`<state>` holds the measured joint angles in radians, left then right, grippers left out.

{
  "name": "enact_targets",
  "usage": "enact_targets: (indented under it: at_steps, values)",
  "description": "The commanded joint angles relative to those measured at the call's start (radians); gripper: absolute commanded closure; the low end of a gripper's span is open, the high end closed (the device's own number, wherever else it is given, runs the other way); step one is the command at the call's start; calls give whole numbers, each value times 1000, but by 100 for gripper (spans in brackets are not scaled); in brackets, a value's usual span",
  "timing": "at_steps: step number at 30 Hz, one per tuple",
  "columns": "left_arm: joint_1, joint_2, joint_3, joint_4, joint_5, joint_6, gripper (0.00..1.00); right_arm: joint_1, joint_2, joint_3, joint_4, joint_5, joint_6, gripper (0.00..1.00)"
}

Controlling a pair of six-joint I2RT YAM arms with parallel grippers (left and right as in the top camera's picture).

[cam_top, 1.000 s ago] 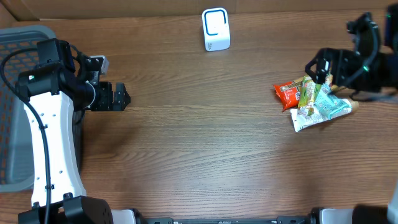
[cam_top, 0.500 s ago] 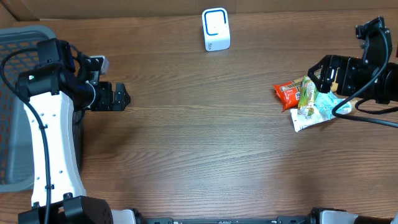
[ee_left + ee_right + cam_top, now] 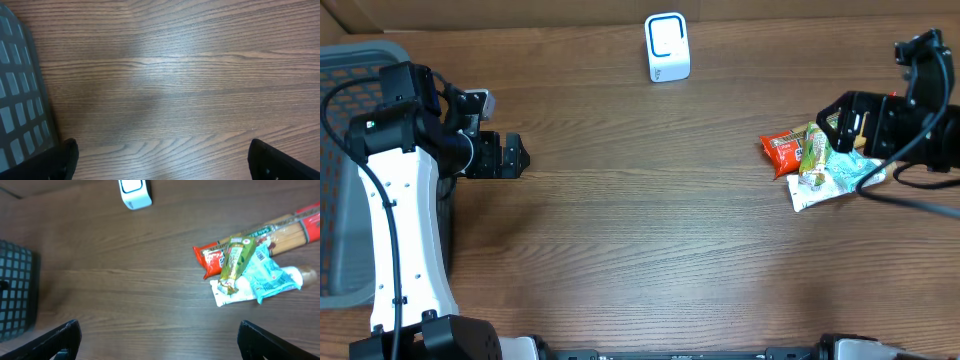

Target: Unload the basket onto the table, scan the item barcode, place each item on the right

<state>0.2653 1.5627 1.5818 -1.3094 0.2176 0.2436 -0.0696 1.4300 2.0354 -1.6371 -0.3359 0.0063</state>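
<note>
Packets (image 3: 817,162) lie heaped on the desk (image 3: 650,230), well below your right hand (image 3: 833,116), which is spread wide and grips nothing. A green packet (image 3: 236,262) lies on top, its long axis slanting across a red packet (image 3: 212,259) and a white-and-teal pouch (image 3: 262,277). The pouch carries what looks like a small barcode, but no print is legible. The heap sits well right of the white scanner (image 3: 667,47). Far left of the scanner, your left hand (image 3: 515,155) is also spread and empty, beside a grey basket (image 3: 340,150).
</note>
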Motion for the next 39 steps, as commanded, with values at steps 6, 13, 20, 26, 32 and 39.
enact_targets:
  at_steps: [6, 13, 20, 26, 32, 39]
  values:
    - [-2, -7, 4, 2, 15, 22, 0, 37, -179, -78, 103, 1, -7, 0]
    - [-2, -7, 4, 2, 15, 22, 0, 58, -356, -345, 300, 2, -7, 0]
    - [-2, -7, 4, 2, 15, 22, 0, 68, -555, -658, 639, 1, -7, 0]
    - [-2, -7, 4, 2, 15, 22, 1, 129, -690, -854, 806, 2, -7, 0]
    - [-2, -7, 4, 2, 15, 22, 0, 159, -821, -1065, 1013, 1, -7, 0]
    - [-2, -7, 4, 2, 15, 22, 1, 159, -964, -1358, 1437, 2, -7, 0]
